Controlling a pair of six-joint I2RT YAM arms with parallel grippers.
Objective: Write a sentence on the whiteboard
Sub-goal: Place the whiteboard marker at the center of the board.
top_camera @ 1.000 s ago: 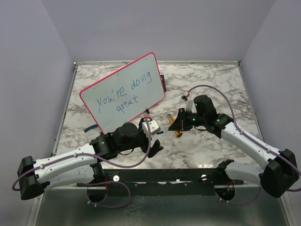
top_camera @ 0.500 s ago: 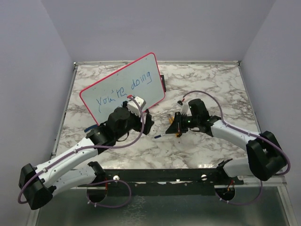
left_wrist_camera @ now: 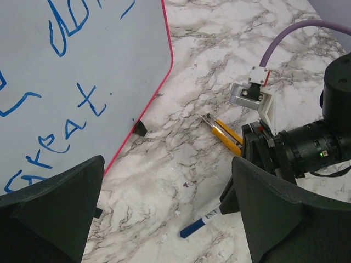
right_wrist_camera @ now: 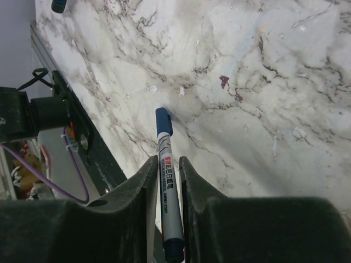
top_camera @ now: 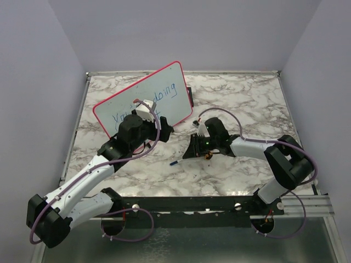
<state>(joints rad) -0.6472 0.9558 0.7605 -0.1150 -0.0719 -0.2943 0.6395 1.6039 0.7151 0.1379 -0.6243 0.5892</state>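
Observation:
The whiteboard (top_camera: 174, 107) with its red-pink frame stands tilted at the back left of the table. The blue sentence (top_camera: 167, 92) shows "doing"; my left arm hides most of the rest in the top view. The left wrist view shows the board (left_wrist_camera: 126, 71) with "great" (left_wrist_camera: 55, 131). My left gripper (top_camera: 157, 130) is open and empty just in front of the board's lower right part (left_wrist_camera: 167, 162). My right gripper (top_camera: 191, 154) is opening around a blue-capped marker (top_camera: 175, 163), low over the table (right_wrist_camera: 166, 156). The marker also shows in the left wrist view (left_wrist_camera: 200, 223).
A yellow-handled tool (left_wrist_camera: 226, 133) lies on the marble table (top_camera: 247, 104) beside my right gripper. A black object (top_camera: 190, 97) sits behind the board's right edge. A small dark blue object (right_wrist_camera: 58, 5) lies at the left. A black rail (top_camera: 192, 204) runs along the near edge.
My left gripper has moved away from me to the board, now covering "great" and part of "you're". My right gripper has moved left and lower with the marker.

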